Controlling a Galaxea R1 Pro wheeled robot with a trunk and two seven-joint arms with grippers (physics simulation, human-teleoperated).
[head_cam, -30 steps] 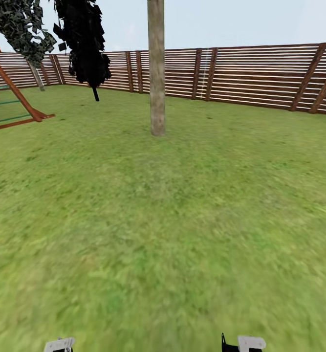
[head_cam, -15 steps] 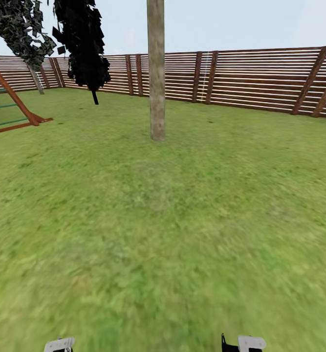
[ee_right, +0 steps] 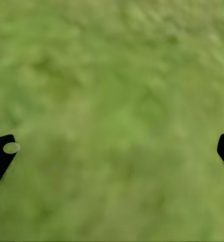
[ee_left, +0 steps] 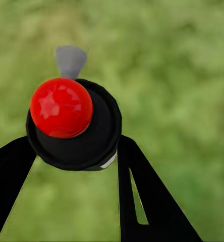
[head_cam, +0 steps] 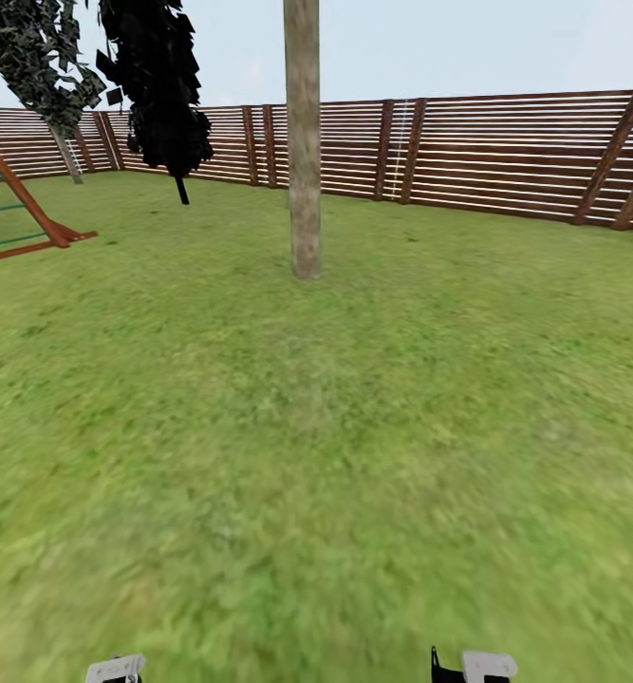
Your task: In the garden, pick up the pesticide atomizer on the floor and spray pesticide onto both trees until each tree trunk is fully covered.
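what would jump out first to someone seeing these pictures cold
In the left wrist view, a shiny red ball topping a black round body sits between the left gripper's black jaws, the atomizer held over blurred grass. In the head view, a thick beige-grey tree trunk rises straight ahead from the lawn, with the brown slatted fence behind it and a black-green conifer to its left.

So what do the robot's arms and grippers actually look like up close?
Each gripper has two flat, black, tapering fingers. The left gripper has one finger with a narrow slot cut through it. The right gripper has a small pale oval mark on one fingertip. In the head view, white and black arm parts peek in.
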